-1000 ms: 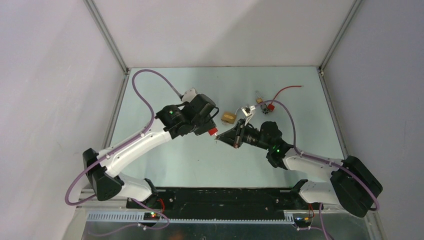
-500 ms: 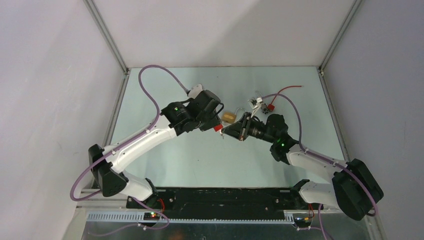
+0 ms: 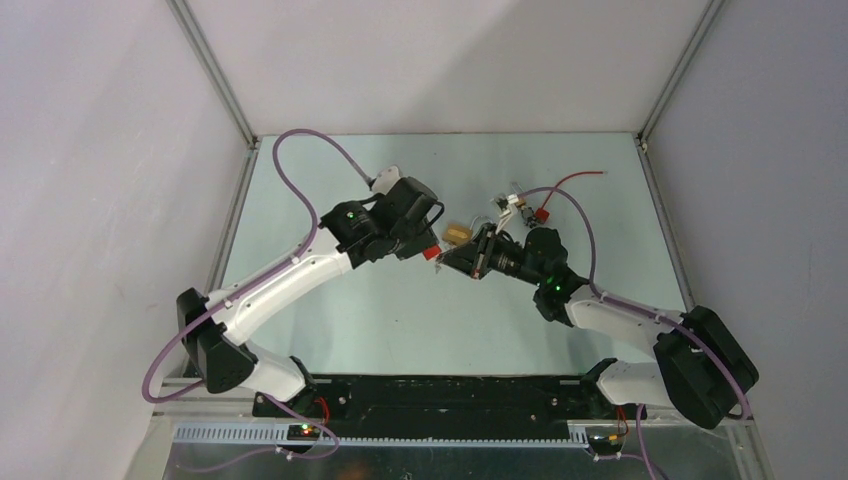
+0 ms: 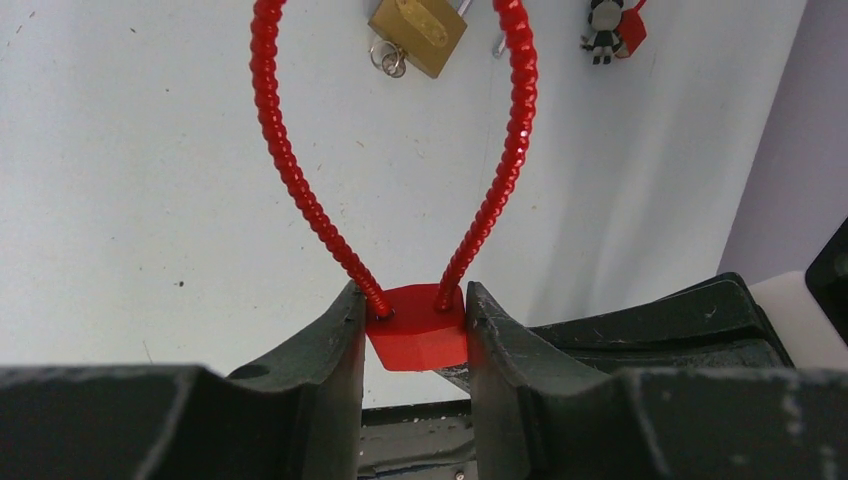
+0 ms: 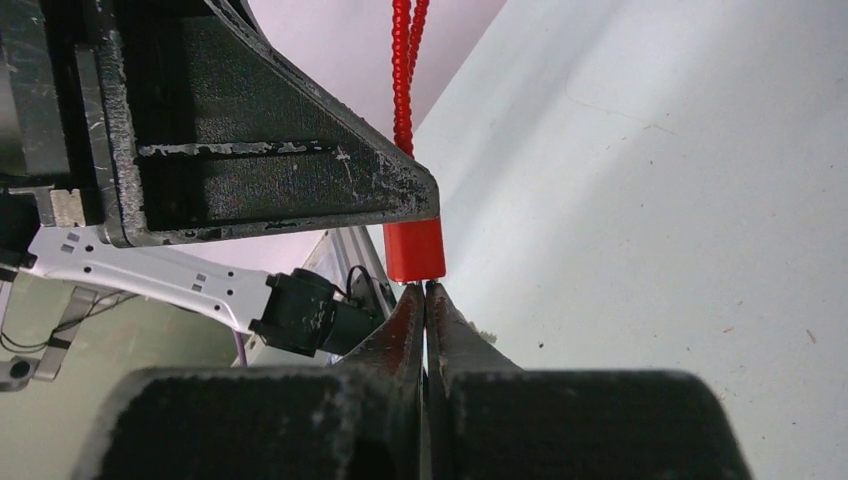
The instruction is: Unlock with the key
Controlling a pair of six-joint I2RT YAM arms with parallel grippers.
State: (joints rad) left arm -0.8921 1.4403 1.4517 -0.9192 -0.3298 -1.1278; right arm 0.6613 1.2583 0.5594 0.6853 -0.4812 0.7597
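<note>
My left gripper (image 4: pixel 413 300) is shut on a red plastic lock body (image 4: pixel 418 335), held off the table. Its ribbed red cable loop (image 4: pixel 290 170) arches away from the fingers. In the top view this gripper (image 3: pixel 428 250) meets my right gripper (image 3: pixel 442 263) at mid-table. The right gripper (image 5: pixel 425 290) is shut, and its tips touch the underside of the red lock body (image 5: pixel 414 250). Only a tiny silvery sliver of the key (image 5: pixel 425 284) shows between those tips. The left finger (image 5: pixel 270 180) fills the upper left of the right wrist view.
A small brass padlock (image 3: pixel 458 235) with a ring lies on the table just beyond the grippers, also seen as the brass padlock (image 4: pixel 418 35) in the left wrist view. Farther right lie a second red tag (image 3: pixel 543 214) with a red wire (image 3: pixel 575 178) and a small metal piece (image 4: pixel 602 30).
Both grippers have drifted a little toward the back of the table. The right tips now sit against the red lock body. Neither grip has changed.
</note>
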